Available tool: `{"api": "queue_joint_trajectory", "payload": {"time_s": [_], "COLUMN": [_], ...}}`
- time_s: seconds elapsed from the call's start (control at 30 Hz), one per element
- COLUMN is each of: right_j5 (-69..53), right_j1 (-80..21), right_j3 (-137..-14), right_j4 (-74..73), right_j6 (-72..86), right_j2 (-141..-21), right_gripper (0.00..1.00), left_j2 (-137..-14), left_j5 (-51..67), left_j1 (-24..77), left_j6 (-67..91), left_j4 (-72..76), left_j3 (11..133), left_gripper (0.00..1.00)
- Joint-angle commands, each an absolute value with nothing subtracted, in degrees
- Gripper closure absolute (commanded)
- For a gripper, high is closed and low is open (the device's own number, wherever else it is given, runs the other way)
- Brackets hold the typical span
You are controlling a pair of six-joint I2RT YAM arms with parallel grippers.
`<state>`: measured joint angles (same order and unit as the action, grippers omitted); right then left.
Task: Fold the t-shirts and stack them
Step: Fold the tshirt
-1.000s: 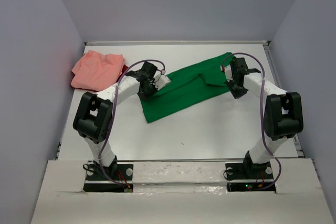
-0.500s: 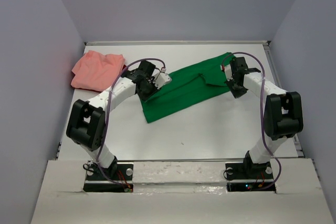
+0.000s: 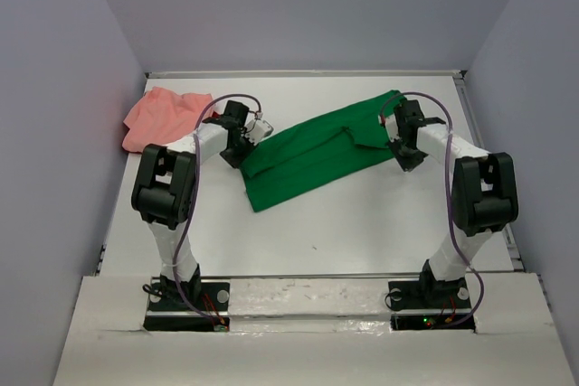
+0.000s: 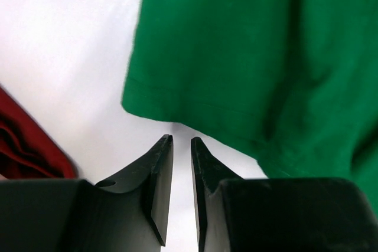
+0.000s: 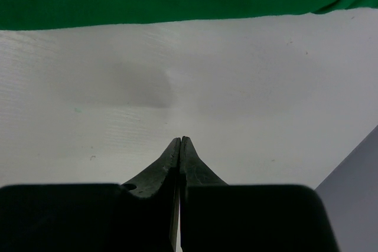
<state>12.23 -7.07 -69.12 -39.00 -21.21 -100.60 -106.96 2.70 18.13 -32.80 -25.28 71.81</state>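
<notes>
Lying slantwise across the white table (image 3: pixel 362 223), the bright green cloth t-shirt (image 3: pixel 312 155) runs from near-left to far-right, loosely folded lengthwise. A crumpled salmon-pink cloth t-shirt (image 3: pixel 163 119) sits at the far left, well apart from the green one. The left gripper (image 4: pixel 182 140) hovers over bare table just beside the green shirt's left hem. Its fingers stand a narrow gap apart with nothing between them. A bit of dark red cloth (image 4: pixel 23 146) shows to its left. The right gripper (image 5: pixel 180 140) is at the shirt's right end, fingers pressed together over bare table and gripping nothing.
</notes>
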Motion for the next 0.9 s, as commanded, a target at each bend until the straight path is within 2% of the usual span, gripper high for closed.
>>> {"api": "queue_joint_trajectory", "payload": {"time_s": [0.0, 0.87], "right_j5": [13.36, 14.24], "right_j1": [-6.59, -6.59], "right_j3": [-71.72, -72.68], "right_j4": [-39.02, -39.20], "right_j6": [-21.53, -21.80], "right_j2": [-101.77, -104.50], "right_gripper": [0.98, 0.98], "left_j2": [-107.49, -108.54], "left_j5": [1.76, 4.66], "left_j1": [17.40, 16.79], "left_j6": [-31.82, -30.76], "left_j4": [-22.42, -23.03], "left_j3": [75.50, 78.66], "left_gripper": [0.71, 0.71]}}
